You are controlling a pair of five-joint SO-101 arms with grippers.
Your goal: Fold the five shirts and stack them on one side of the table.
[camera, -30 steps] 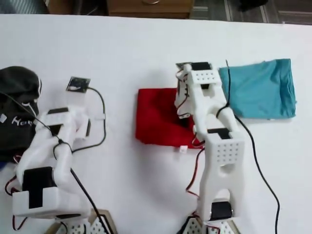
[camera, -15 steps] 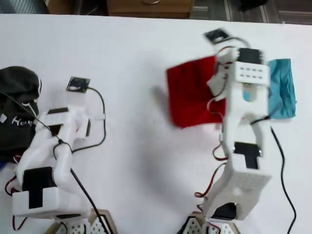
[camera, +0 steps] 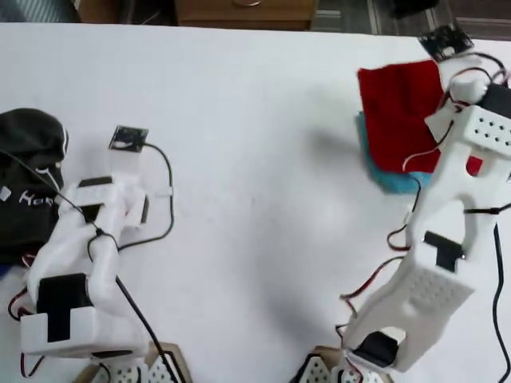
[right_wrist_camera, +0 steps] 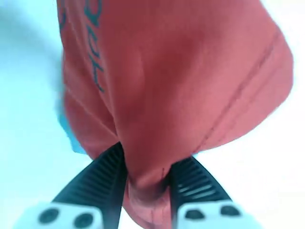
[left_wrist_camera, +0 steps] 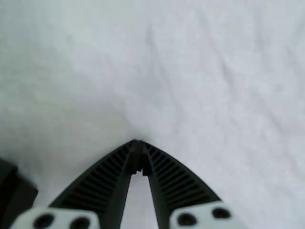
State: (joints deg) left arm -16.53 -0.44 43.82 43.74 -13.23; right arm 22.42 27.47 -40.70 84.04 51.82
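Note:
A folded red shirt (camera: 397,112) hangs at the far right of the table, over the folded teal shirt (camera: 387,177), whose edge peeks out below it. My right gripper (right_wrist_camera: 143,164) is shut on a bunched edge of the red shirt (right_wrist_camera: 167,81), which drapes away from the fingers. The right arm (camera: 447,207) leans toward the table's right edge. A pile of dark shirts (camera: 28,179) lies at the left edge. Beside it rests the left arm (camera: 80,239), and my left gripper (left_wrist_camera: 138,155) is shut on nothing over bare white tabletop.
The white table (camera: 239,120) stretches wide between the two arms. Black cables (camera: 164,191) trail from both arms across it. A wooden cabinet (camera: 243,12) stands beyond the far edge.
My right gripper has carried the red shirt from the table's middle to the far right, and it now covers most of the teal shirt. The left arm has not moved.

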